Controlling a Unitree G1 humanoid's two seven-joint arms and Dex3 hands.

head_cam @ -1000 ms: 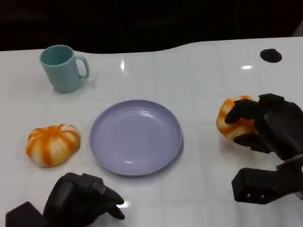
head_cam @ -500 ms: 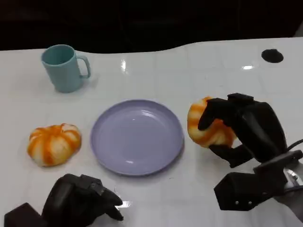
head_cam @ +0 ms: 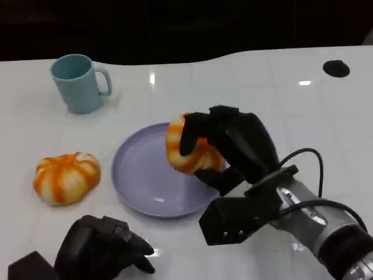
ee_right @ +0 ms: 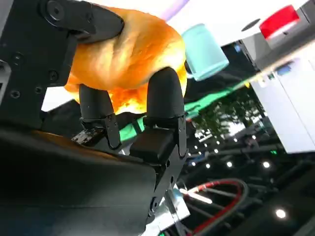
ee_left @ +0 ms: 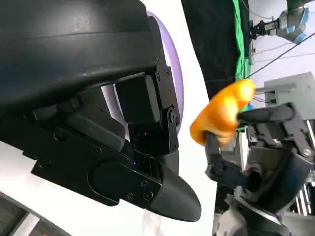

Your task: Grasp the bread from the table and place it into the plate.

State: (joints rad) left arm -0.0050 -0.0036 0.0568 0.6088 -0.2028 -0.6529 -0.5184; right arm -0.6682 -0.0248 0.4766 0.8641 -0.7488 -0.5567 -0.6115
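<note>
Head view looks down on table (head_cam: 280,76); wrist views close, tilted; all share bread (head_cam: 189,153)

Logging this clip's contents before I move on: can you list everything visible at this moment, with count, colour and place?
held bread: 1, orange and cream, in the right hand above the plate's right part
second bread: 1, orange and cream, on the table left of the plate
plate: 1, lilac, table centre
mug: 1, pale teal, far left
black spot: 1, far right of the white table
right hand: black, holding the bread
left hand: black, near edge, holding nothing
</note>
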